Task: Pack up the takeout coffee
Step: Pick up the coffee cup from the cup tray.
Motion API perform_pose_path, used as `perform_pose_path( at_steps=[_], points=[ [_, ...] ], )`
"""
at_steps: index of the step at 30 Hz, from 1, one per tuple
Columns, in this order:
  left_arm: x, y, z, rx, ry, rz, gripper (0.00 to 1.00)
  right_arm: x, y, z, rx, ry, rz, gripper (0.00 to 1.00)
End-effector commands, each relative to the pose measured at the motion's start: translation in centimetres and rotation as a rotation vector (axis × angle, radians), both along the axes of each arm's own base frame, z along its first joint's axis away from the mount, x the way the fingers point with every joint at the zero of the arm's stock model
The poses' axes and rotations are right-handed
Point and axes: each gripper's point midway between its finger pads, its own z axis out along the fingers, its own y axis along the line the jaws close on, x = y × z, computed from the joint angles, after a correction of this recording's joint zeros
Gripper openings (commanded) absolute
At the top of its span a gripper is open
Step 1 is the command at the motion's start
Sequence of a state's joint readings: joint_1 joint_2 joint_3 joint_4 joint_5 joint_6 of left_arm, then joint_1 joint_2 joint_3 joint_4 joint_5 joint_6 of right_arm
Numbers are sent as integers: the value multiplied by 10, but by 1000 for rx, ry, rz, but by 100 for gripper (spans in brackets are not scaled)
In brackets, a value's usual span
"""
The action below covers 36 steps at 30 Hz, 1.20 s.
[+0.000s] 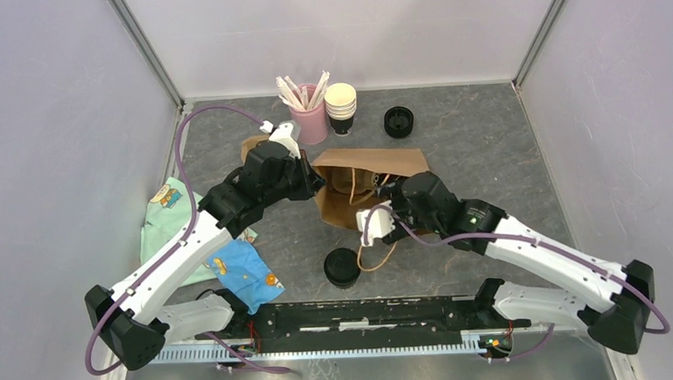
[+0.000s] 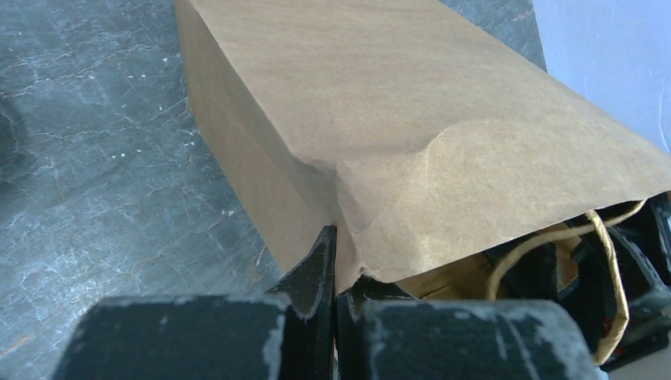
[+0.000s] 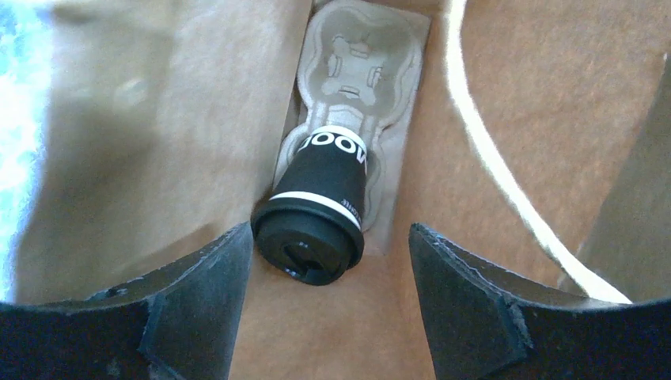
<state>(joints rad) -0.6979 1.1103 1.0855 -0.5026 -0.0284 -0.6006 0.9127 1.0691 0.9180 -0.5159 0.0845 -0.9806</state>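
Along the near edge of the counter [image 1: 503, 165], a blue cloth [image 1: 244, 275] lies by the left arm, with a pale green cloth [image 1: 164, 206] further left against the wall; a second lidded black cup [image 1: 342, 268] stands upright on bare grey surface between the two arms, just beside a loop of twine handle [image 1: 372, 259]; the counter to its right is bare under the right forearm.

Mid-counter sits the brown bag [image 1: 375, 164], its mouth toward the arms; the left claw [image 2: 339, 261] is clamped tight on the paper lip at the mouth's left corner; the right claw [image 3: 328, 233] reaches into the mouth, jaws spread wide and holding nothing.

The takeout coffee [image 3: 316, 198] is inside the bag, tilted, its base in a moulded pulp carrier [image 3: 360, 55] deeper in and its lid toward the claw; the left pad stands just beside the lid's rim, though contact cannot be told; the right pad is well apart, with bare paper between; the bag walls close in on both sides.

Along the far edge stand a pink cup of straws [image 1: 311, 118], a stack of lidless cups [image 1: 341, 111] just beside it, and a stack of black lids [image 1: 399, 121] apart to the right; beyond that is bare counter up to the walls.
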Motion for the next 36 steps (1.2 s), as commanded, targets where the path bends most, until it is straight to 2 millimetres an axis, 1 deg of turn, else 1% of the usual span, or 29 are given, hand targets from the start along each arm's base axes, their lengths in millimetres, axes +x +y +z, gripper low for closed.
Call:
perform_pose_path(
  at_steps=[1,3,4,6,7,8,9,13,15,19,22,23,26,28,32,36],
  points=[
    [5,3,20,20,-44,8,2,-22,-11,0,-31,-37,138,80],
    [4,2,21,20,-47,-1,2,-30,-14,-2,-51,-69,209,80],
    [3,2,21,19,-47,-6,2,-31,-14,-2,-64,-90,232,80],
    [2,0,21,14,-45,-21,2,-26,-17,-3,-93,-121,233,78],
    [1,-1,21,13,-45,-28,2,-25,-16,-4,-112,-126,242,74],
    [1,-1,21,14,-45,-31,2,-20,-19,-4,-137,-143,226,67],
    [1,-1,21,15,-46,-33,2,-18,-19,-3,-145,-155,227,63],
    [3,-3,24,20,-54,-40,2,-14,-21,-13,-217,-184,260,54],
    [2,-6,25,13,-51,-51,2,-5,-20,-14,-245,-208,241,54],
    [-3,-13,21,-13,-32,-90,2,18,-4,6,-208,-291,190,57],
    [-5,-14,17,-14,-23,-105,2,31,7,-1,-242,-246,171,59],
    [-6,-15,16,-14,-23,-109,2,34,9,-6,-263,-225,170,62],
    [-7,-13,17,-10,-37,-119,2,41,5,-18,-287,-190,149,70],
    [-8,-11,19,-5,-54,-122,2,46,2,-15,-257,-189,130,76],
    [-10,-6,17,7,-70,-122,2,43,-4,-11,-231,-111,117,85],
    [-14,-6,20,-3,-82,-135,2,41,-16,-22,-242,-53,64,92]
  ],
)
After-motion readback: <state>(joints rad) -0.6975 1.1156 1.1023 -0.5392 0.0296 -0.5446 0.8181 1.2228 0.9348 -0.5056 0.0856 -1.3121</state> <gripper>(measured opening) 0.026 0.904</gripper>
